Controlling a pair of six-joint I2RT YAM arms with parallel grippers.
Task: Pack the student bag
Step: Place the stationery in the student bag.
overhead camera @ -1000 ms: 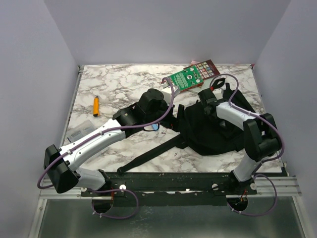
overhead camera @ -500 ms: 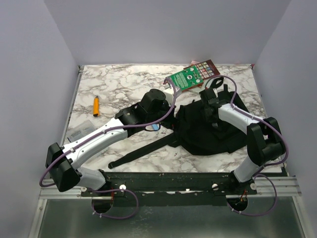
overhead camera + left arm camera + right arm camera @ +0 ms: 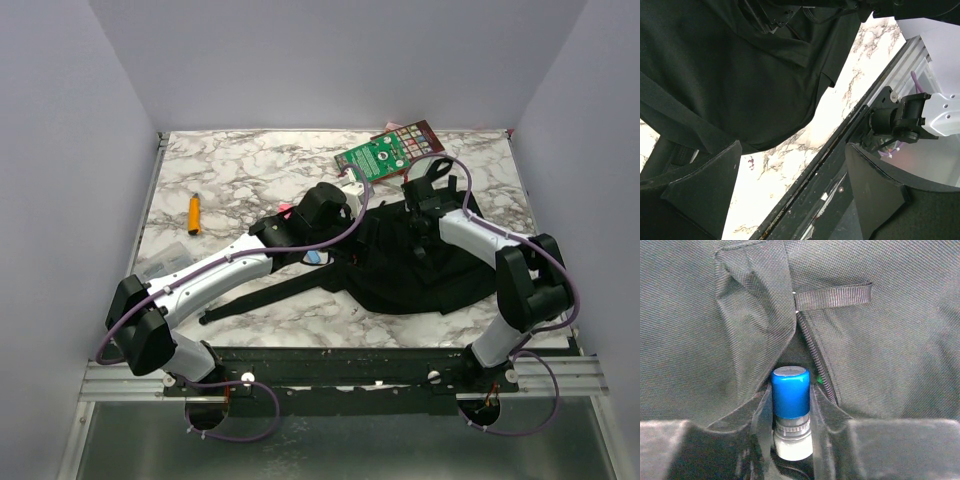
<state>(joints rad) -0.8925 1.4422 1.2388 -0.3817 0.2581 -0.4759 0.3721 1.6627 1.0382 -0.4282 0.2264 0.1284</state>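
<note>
Toward the bench (image 3: 240,165) right edge, right claw (image 3: 790,410) releasing blue-capped tube (image 3: 790,387) at student bag (image 3: 420,280) zip. Left claw (image 3: 790,187) spread wide.

Bag mouth: the student bag (image 3: 890,365) zipper gap is filled by a blue-capped tube (image 3: 790,390).
Far-left worktop (image 3: 240,165): passage is left, broken only by an orange marker (image 3: 194,212).
Far edge: taken by a green book (image 3: 380,155).

Black student bag (image 3: 400,272), grey-veined marble table (image 3: 240,165), green book (image 3: 375,157), orange marker (image 3: 194,212), blue-capped tube (image 3: 790,390)
</note>
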